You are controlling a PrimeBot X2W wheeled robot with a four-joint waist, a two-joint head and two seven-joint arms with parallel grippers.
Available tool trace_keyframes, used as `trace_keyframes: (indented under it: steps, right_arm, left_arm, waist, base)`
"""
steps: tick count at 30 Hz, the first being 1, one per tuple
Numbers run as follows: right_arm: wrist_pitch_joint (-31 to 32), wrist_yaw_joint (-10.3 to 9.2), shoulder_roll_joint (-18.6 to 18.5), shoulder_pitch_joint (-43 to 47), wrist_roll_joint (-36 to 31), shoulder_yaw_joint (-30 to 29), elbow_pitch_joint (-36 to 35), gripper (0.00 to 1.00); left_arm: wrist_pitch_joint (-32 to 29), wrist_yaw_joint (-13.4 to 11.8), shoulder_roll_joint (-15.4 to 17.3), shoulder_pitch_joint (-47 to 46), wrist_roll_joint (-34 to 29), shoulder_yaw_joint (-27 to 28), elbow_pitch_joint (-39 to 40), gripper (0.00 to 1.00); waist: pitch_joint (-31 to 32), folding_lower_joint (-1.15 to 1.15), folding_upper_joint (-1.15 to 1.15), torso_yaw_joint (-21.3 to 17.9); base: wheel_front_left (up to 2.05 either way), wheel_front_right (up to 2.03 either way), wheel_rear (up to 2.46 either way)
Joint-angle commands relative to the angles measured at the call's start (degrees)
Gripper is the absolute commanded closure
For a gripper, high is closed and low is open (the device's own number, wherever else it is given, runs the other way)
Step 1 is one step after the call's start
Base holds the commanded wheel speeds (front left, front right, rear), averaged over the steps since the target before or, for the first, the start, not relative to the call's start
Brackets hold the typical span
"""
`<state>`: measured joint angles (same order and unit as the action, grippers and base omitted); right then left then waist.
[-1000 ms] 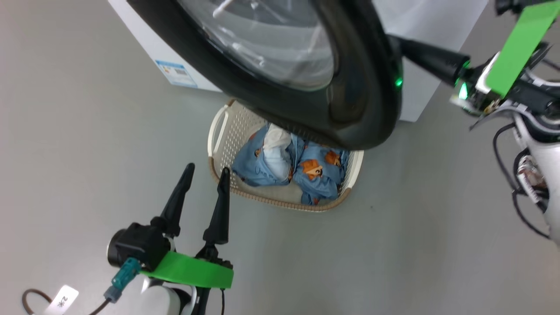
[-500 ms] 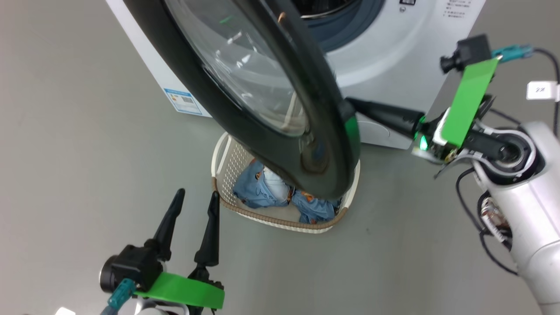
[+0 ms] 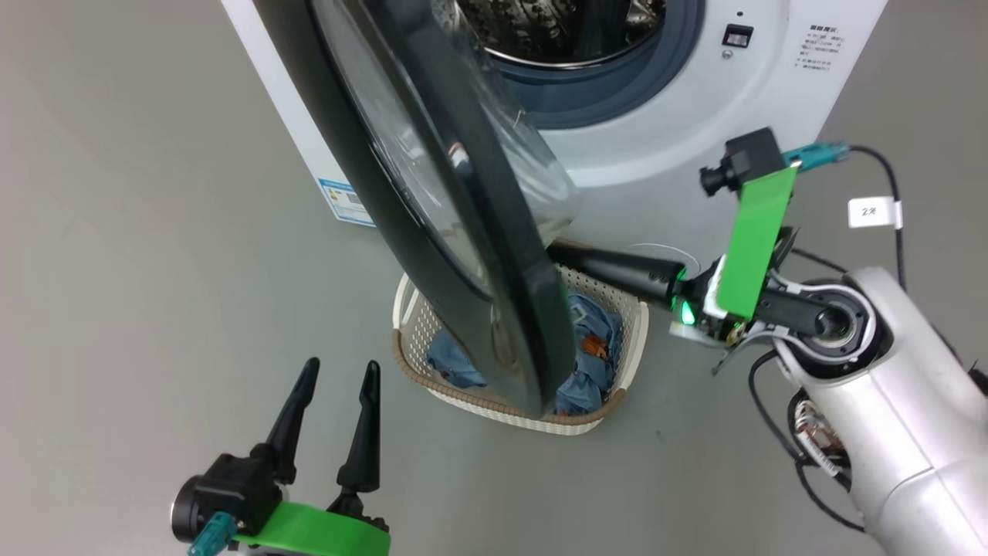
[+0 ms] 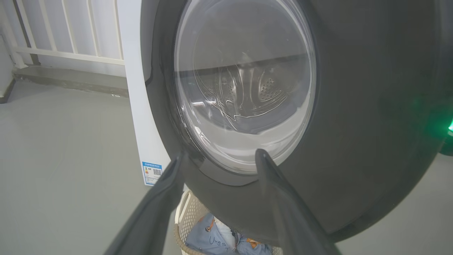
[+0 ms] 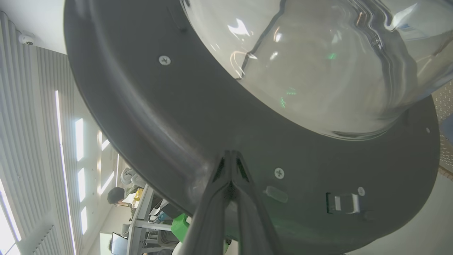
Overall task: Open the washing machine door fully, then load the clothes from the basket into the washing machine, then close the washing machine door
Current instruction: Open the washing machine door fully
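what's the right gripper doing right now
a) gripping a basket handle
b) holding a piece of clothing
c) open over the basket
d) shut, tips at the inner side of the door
D: in the right wrist view the right gripper has its two fingers pressed together, with nothing between them and the tips up at the dark inner rim of the washing machine door.

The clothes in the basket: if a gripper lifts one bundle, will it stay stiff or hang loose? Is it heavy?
Probably floppy: the clothes lie crumpled in soft folds, so a lifted bundle would likely sag and trail. Likely light, being thin printed fabric. A hanging end might catch on the basket rim or the washing machine door above it.
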<state>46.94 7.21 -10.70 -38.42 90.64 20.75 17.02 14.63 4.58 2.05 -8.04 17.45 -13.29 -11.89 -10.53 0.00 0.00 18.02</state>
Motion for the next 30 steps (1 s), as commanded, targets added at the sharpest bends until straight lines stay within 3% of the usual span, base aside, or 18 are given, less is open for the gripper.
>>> trace_keyframes:
  steps: [1,15,26,28,30]
  right_arm:
    - [0.72,0.28,1.47,0.85,0.53,1.08,-2.06,1.00]
    - [1.10,0.28,5.34,3.09,0.46,2.74,-2.01,1.00]
    - [-1.44,0.28,5.91,4.24,-0.91,1.98,-1.42,1.00]
    - [-2.34,0.28,5.64,4.64,-1.24,1.62,-1.33,0.81]
    - [-3.55,0.28,5.20,4.98,-1.85,1.31,-1.21,0.55]
  left_arm:
    - [0.37,0.27,0.83,-0.21,-0.73,1.94,1.05,0.00]
    - [0.37,0.70,0.83,0.17,-0.94,1.69,0.80,0.00]
    - [0.37,1.31,0.83,0.16,-1.21,2.52,0.36,0.00]
    - [0.37,1.50,0.83,0.16,-1.38,2.84,0.08,0.00]
    - [0.37,1.68,0.83,0.11,-1.61,3.22,-0.19,0.00]
  waist:
    - [0.25,0.00,0.00,0.19]
    - [1.95,0.00,0.00,0.35]
    - [3.18,0.00,0.00,-0.76]
    - [3.58,0.00,0.00,-1.30]
    - [3.91,0.00,0.00,-1.95]
  base:
    - [0.00,0.00,0.00]
    - [0.00,0.00,0.00]
    - [0.00,0.00,0.00]
    - [0.00,0.00,0.00]
    - [0.00,0.00,0.00]
